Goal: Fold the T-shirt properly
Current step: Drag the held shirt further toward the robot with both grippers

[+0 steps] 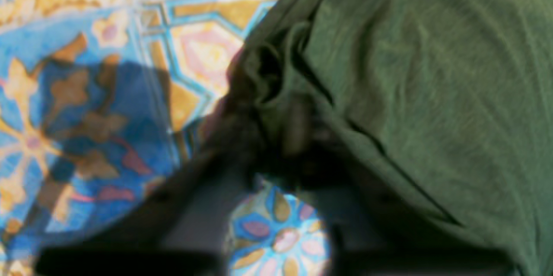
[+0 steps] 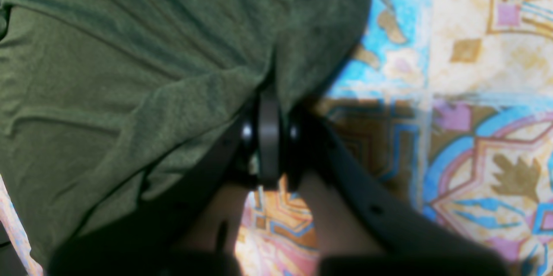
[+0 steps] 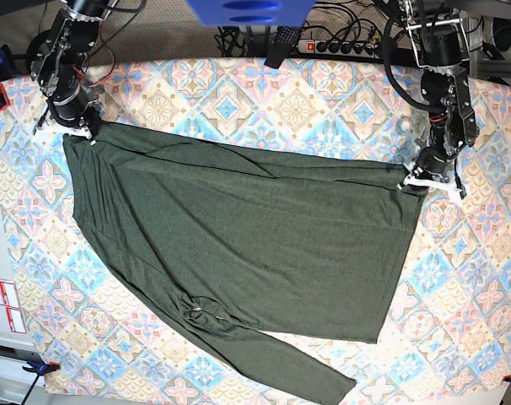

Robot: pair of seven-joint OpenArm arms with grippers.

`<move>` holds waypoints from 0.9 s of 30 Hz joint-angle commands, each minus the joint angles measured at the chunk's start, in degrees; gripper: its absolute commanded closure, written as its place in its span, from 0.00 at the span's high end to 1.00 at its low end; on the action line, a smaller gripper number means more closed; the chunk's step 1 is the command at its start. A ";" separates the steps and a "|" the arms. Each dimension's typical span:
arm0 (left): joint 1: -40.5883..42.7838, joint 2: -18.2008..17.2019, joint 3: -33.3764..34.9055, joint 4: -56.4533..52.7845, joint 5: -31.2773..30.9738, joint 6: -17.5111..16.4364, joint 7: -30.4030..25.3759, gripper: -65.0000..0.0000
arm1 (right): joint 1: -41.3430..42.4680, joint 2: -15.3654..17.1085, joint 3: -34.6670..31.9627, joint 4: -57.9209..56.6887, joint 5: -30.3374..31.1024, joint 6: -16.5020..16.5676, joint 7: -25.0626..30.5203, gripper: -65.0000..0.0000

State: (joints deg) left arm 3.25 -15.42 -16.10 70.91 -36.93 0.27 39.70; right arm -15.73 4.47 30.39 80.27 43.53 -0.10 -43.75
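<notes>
While T-shirt [image 3: 239, 245] lies spread flat over patterned tablecloth [image 3: 323, 101], both arms pinch its far edge. Left gripper [image 1: 281, 138] clamped on bunched fabric at one corner, base-view right; cloth gathered in dark folds around fingertips. Right gripper [image 2: 268, 138] closed on opposite corner, base-view left; fabric drapes away from jaws in taut creases. Shirt body slants across table, long sleeve [image 3: 281, 363] trailing toward near edge. Power strip [image 3: 340, 44] beyond table's far side.
</notes>
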 commanded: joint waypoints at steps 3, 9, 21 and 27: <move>-0.12 -0.62 0.14 0.43 -0.57 -0.14 1.31 0.00 | 0.12 0.67 0.33 0.92 -0.23 -0.03 0.19 0.00; 3.39 -1.77 -0.21 5.17 -0.57 -0.14 1.31 0.00 | 0.03 0.67 0.33 0.92 -0.23 -0.03 0.19 0.00; 17.02 -4.32 -3.99 20.73 -0.66 -0.14 1.40 0.00 | -1.46 0.67 0.25 1.01 -0.14 -0.03 0.10 0.00; 23.61 -4.32 -5.92 26.18 -0.66 -0.14 1.40 0.00 | -3.13 0.67 0.33 1.01 -0.14 -0.03 0.10 0.00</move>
State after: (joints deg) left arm 26.87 -18.92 -21.58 96.03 -37.58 0.19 42.17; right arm -18.33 4.49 30.39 80.71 44.23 0.64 -43.46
